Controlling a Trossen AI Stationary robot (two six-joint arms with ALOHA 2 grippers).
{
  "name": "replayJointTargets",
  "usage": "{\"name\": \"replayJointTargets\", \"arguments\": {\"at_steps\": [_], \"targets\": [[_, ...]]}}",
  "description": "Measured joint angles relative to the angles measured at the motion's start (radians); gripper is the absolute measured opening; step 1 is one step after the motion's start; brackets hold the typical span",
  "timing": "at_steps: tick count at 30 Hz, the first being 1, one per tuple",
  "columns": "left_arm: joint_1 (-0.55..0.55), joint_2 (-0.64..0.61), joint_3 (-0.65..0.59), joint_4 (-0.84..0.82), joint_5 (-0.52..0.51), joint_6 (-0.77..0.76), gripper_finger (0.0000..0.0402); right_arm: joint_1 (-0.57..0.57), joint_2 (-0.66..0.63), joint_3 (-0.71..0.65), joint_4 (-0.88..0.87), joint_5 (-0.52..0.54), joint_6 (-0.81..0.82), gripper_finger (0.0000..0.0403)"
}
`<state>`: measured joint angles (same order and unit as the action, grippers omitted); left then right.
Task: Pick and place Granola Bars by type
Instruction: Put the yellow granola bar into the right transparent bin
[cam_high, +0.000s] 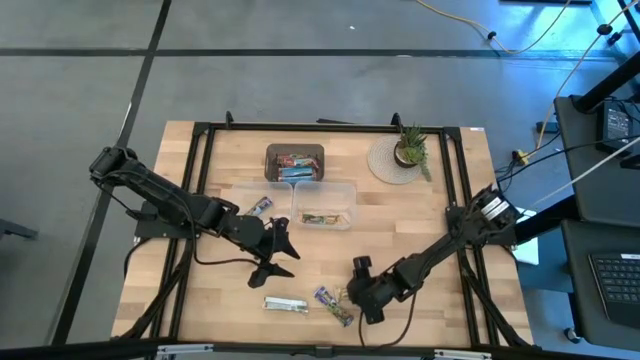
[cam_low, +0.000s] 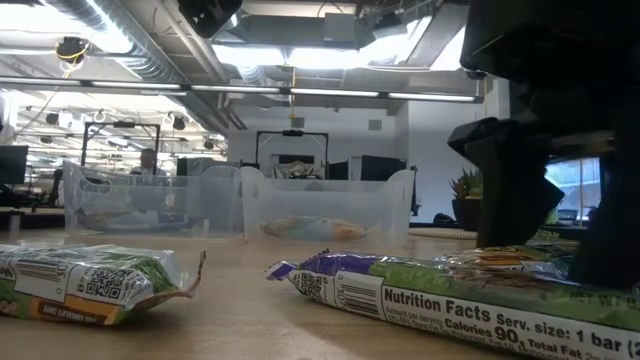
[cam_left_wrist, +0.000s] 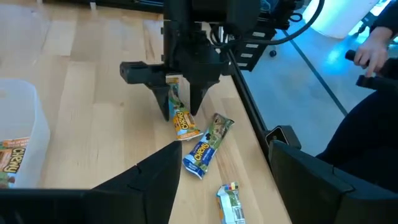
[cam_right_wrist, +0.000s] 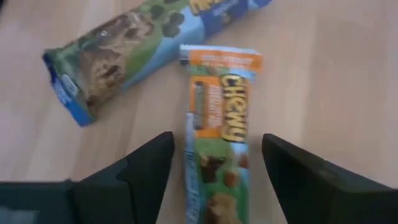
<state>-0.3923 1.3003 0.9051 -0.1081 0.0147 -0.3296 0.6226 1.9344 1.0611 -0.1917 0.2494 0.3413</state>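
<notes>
Granola Bars lie in a loose group near the front edge of the desk (cam_high: 420, 230). An orange-and-green Chewy bar (cam_right_wrist: 217, 155) lies flat on the wood, straddled by the right gripper (cam_right_wrist: 214, 168), whose fingers stand apart on either side of it without touching the wrapper. In the left wrist view the same right gripper (cam_left_wrist: 180, 102) points down at a slant with that bar (cam_left_wrist: 181, 121) between its fingers. Just beside it lies a blue-and-green bar (cam_right_wrist: 124, 43), angled away, its near end close to the Chewy bar's top. A silvery-green bar (cam_high: 286, 304) lies a little apart from these two, toward the left side of the desk front.

Farther back, the left gripper (cam_high: 283, 243) hovers over bare wood in mid-desk with its fingers spread wide and nothing between them. Behind it stand two clear tubs side by side: the left tub (cam_high: 247, 192) holds a blue-white bar (cam_high: 262, 207), and the right tub (cam_high: 345, 205) holds a green-tan bar (cam_high: 320, 217). Behind the tubs a dark brown tray (cam_high: 272, 152) holds several more bars. A potted plant (cam_high: 408, 148) on a round mat sits at the far right.
</notes>
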Motion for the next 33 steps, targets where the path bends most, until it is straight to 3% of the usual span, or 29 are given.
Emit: {"name": "replayJointTargets", "arguments": {"at_steps": [15, 24, 33], "targets": [[0.0, 0.0, 0.0, -0.008, 0.0, 0.002, 0.0232, 0.002, 0.016, 0.001, 0.001, 0.007, -0.011, 0.0085], [-0.002, 0.0, 0.0, -0.008, 0.004, -0.021, 0.0234, -0.022, -0.064, -0.011, -0.066, 0.015, -0.04, 0.0083], [-0.02, 0.0, 0.0, -0.007, 0.007, -0.026, 0.0235, -0.179, -0.276, 0.0, -0.061, 0.04, -0.094, 0.0076]]}}
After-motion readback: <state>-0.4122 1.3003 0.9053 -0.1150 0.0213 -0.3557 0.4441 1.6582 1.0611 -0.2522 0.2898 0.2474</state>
